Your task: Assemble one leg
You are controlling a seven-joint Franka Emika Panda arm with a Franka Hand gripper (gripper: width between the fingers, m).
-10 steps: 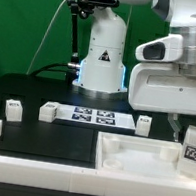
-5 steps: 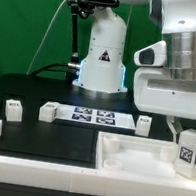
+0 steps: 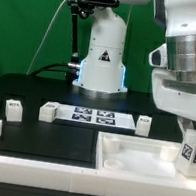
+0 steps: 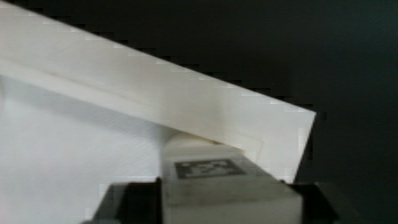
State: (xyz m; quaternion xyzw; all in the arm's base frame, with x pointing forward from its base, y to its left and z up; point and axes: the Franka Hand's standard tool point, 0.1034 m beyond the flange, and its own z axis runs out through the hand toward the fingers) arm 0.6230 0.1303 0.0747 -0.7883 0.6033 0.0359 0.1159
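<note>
Black-and-white square tag on leg (image 3: pixel 190 151), pattern too small to read. Arm hangs from above at exterior view's right, wrist vertical. Pincer (image 4: pixel 217 192) points down, closed on leg's two sides. Leg small, chunky, white, at right end of tray (image 3: pixel 128 157) on dark tabletop (image 3: pixel 61 129). Contact with tray unclear.

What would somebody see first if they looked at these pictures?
The big white robot arm on the exterior view's right catches the eye first. Its gripper holds the leg, a small white block with a black-and-white tag, at the near right corner of the white tray. Behind them, on the black table, lies the marker board, with another small white block beside it.
</note>
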